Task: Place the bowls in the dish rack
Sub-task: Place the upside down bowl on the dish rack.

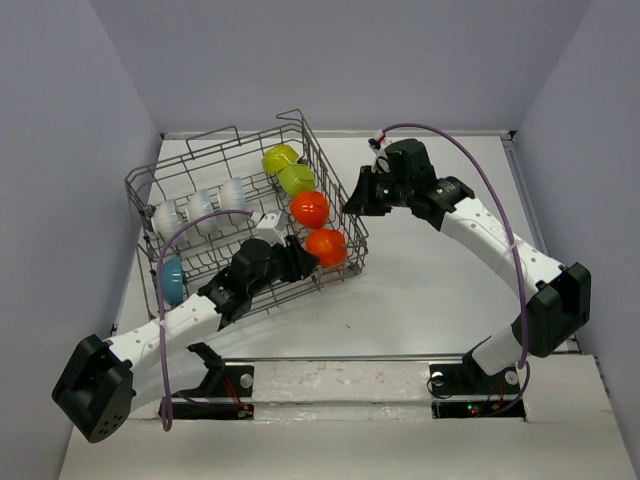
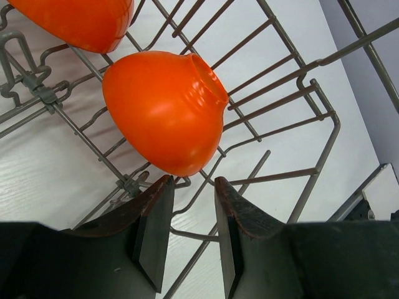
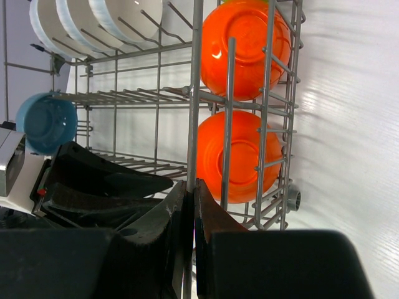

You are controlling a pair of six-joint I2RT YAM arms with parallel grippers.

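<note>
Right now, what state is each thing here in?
dish rack, holding eight bowls
white bowls, on edge in rack
yellow-green bowls, in rack
orange bowls, on edge in rack
blue bowl, on edge in rack
left tool, open, empty
right tool, shut on rack rim

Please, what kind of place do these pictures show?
Probably a robot test cell, not a kitchen: plain grey walls enclose a white table with two white-and-black robot arms bolted on and a grey wire dish rack.
</note>
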